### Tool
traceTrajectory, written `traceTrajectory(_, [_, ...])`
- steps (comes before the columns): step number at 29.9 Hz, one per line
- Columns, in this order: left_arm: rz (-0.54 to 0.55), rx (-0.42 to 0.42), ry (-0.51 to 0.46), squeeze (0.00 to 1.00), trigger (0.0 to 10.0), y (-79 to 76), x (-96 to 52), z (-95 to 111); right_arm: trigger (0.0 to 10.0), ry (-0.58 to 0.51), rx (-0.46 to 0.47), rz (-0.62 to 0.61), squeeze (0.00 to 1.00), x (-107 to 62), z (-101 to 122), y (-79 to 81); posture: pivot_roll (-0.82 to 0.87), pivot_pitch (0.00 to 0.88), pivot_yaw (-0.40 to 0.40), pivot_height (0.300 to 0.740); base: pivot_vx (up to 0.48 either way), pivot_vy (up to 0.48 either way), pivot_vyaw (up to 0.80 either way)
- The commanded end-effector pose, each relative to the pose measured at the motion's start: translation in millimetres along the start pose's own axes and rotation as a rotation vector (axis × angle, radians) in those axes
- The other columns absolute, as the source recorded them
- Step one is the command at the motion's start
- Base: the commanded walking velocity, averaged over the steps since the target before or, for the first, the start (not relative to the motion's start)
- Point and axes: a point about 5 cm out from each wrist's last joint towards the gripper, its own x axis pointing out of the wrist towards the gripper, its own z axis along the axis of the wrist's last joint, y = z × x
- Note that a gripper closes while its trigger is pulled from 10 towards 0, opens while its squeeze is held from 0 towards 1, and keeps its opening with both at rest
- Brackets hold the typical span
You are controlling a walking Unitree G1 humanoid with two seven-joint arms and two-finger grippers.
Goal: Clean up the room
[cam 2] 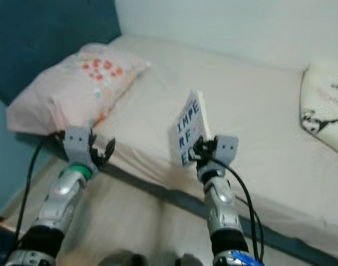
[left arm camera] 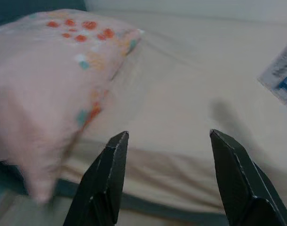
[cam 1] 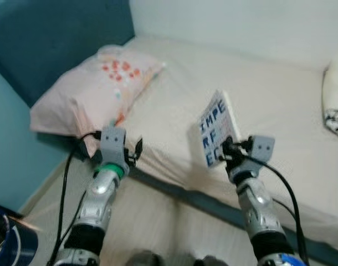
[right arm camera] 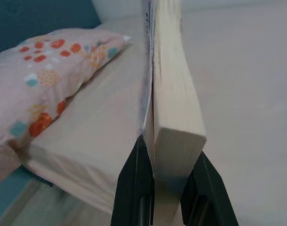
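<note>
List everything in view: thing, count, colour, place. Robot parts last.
bed: one, cream sheet, ahead of the robot.
pillow: one, pink with red and teal spots, at the bed's left end.
book: one, white cover with blue letters, held up over the bed's edge.
cushion: one, white with black print, far right on the bed.
headboard: one, dark teal, behind the pillow.
left gripper: open, near the pillow.
right gripper: shut on the book.

I get soft, even indoor light, all four views slightly blurry, faint shadow on the bed sheet (left arm camera: 219, 113) in left wrist view, book (right arm camera: 174, 99) edge smeared close up, no glare.
</note>
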Motion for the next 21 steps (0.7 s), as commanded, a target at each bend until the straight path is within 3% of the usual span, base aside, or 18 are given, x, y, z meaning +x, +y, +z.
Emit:
traceTrajectory(1, [0.007, 0.001, 0.029, 0.00, 10.0, 1.8, -3.0, -7, 10.0, -0.016, 0.009, 0.016, 0.00, -0.3, 0, 5.0, 0.09, 0.054, 0.099, 0.737, 0.000, 0.334, 0.00])
traceTrajectory(5, [-0.019, 0.010, 0.022, 0.00, 10.0, -0.8, -2.2, -5, 10.0, -0.019, 0.013, 0.012, 0.00, -0.3, 0, 5.6, 0.09, 0.057, 0.104, 0.737, 0.000, 0.000, 0.00])
traceTrajectory(21, [-0.042, 0.036, 0.022, 0.00, 10.0, -9.3, -1.8, -4, 10.0, -0.032, 0.025, -0.001, 0.00, 0.4, 2, 2.3, 0.10, 0.063, 0.105, 0.737, 0.000, -0.480, 0.00])
